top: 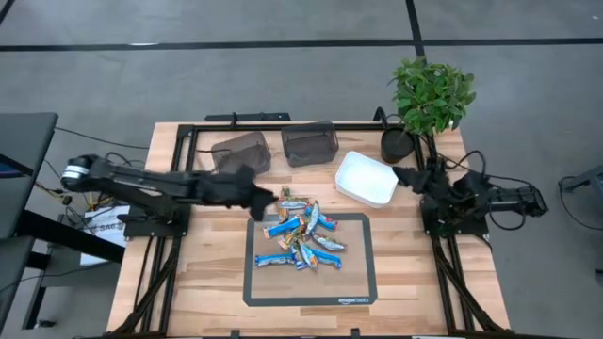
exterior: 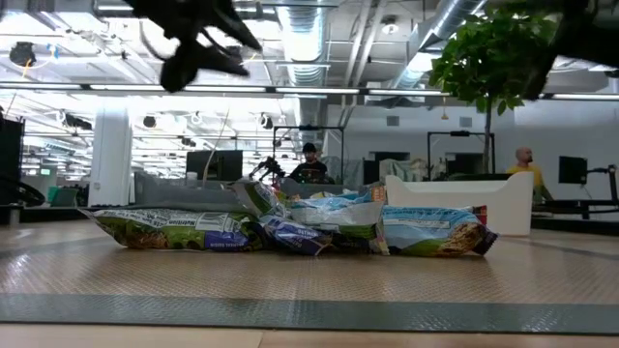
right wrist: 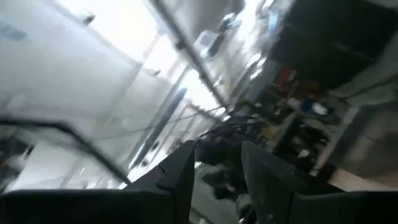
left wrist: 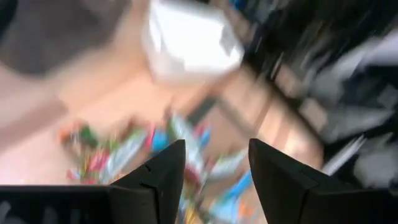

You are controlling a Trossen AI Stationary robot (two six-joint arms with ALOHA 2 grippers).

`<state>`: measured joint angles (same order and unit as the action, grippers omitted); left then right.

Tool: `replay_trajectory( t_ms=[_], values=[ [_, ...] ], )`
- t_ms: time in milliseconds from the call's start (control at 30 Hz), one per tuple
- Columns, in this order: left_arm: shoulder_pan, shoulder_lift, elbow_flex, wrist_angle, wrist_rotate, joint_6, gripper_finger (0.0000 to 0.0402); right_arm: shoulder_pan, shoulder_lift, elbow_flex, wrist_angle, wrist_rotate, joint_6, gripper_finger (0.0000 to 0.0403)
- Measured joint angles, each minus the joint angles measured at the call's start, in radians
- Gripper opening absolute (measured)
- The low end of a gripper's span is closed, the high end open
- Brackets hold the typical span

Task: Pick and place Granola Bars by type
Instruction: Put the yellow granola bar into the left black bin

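1. We see a pale wooden bench (top: 203,282) on a grey floor, ringed by a black frame, with a dark-edged mat (top: 358,282) as our landmark near its middle.
2. The Granola Bars (top: 303,234) lie heaped on the mat's far half, mostly blue wrappers; the near half of the mat is bare.
3. Beyond the mat stand two dark bins (top: 309,143), and off its far right corner a white tray (top: 367,179) and a potted plant (top: 431,94).
4. The left hand (top: 268,203) hangs above the mat's far left corner, fingers apart and grasping nothing.
5. The right hand (top: 403,175) waits right of the mat beside the tray, fingers parted around nothing.
6. Across the bench, the low view shows an open hall with ceiling pipes and two people (exterior: 309,164) far behind.
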<state>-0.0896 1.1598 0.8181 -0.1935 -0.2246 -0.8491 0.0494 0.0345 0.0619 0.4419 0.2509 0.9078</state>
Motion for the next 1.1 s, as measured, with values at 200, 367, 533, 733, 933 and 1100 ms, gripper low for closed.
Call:
replay_trajectory(
  t_ms=[200, 367, 533, 733, 933, 1100],
  values=[
    [0.027, 0.229, 0.155, -0.185, 0.223, 0.074, 0.0169, 0.023, 0.256, 0.294, -0.381, -0.043, -0.156, 0.0124],
    [0.041, 0.353, 0.23, -0.278, 0.331, 0.129, 0.0169, 0.057, 0.59, 0.592, -0.757, -0.077, -0.29, 0.0124],
    [0.036, 0.418, 0.257, -0.363, 0.308, 0.219, 0.0169, 0.075, 0.87, 0.828, -1.052, -0.092, -0.419, 0.0124],
    [0.017, 0.466, 0.257, -0.497, 0.219, 0.346, 0.0169, 0.075, 1.077, 0.956, -1.173, -0.107, -0.528, 0.0124],
    [-0.011, 0.511, 0.257, -0.486, 0.197, 0.448, 0.0169, 0.075, 1.152, 0.969, -1.178, -0.123, -0.588, 0.0124],
    [-0.04, 0.566, 0.257, -0.442, 0.193, 0.484, 0.0169, 0.075, 1.162, 0.969, -1.184, -0.123, -0.602, 0.0124]
  ],
)
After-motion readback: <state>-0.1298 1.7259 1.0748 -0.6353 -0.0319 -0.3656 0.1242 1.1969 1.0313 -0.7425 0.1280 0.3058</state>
